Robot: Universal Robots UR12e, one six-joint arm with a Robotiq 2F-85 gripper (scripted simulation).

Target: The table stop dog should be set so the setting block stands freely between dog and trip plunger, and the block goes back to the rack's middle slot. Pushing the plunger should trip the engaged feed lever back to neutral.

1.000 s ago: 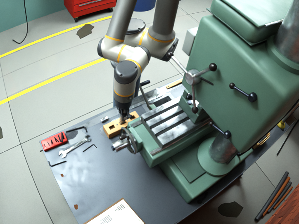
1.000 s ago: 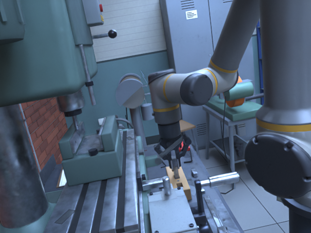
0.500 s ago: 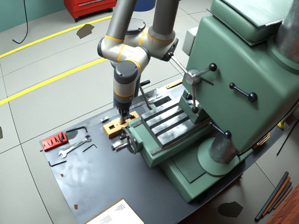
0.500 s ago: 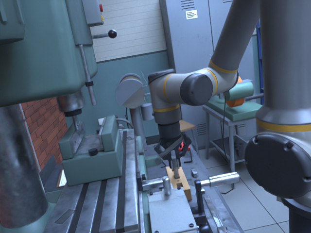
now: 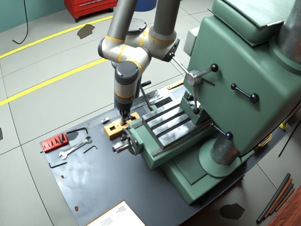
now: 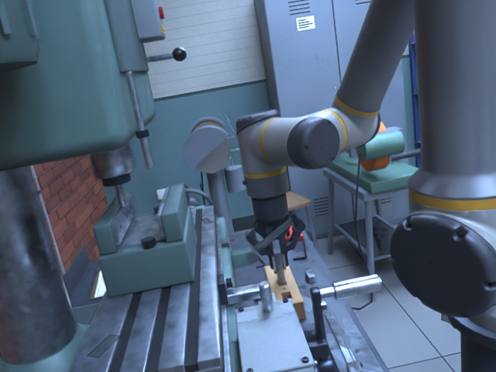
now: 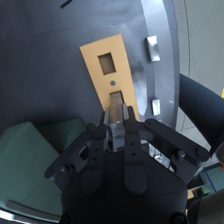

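Note:
The steel setting block (image 7: 116,107) stands upright in the middle slot of the orange wooden rack (image 7: 109,72), and my gripper (image 7: 116,115) is closed on it, a finger on each side of its upper part. The rack (image 5: 120,128) lies on the dark bench just off the end of the green mill table (image 5: 165,125). The rack's far slot (image 7: 106,63) is empty; its near slot is hidden under my fingers. From the second side camera the block (image 6: 280,268) reaches down into the rack (image 6: 285,289). The stop dog, plunger and feed lever I cannot pick out.
The table's handwheel and crank handle (image 5: 125,142) sit right beside the rack. Two small steel blocks (image 7: 152,48) (image 7: 155,106) lie on the bench past it. A red hex-key holder (image 5: 54,142), a wrench (image 5: 74,148) and loose hex keys lie further left.

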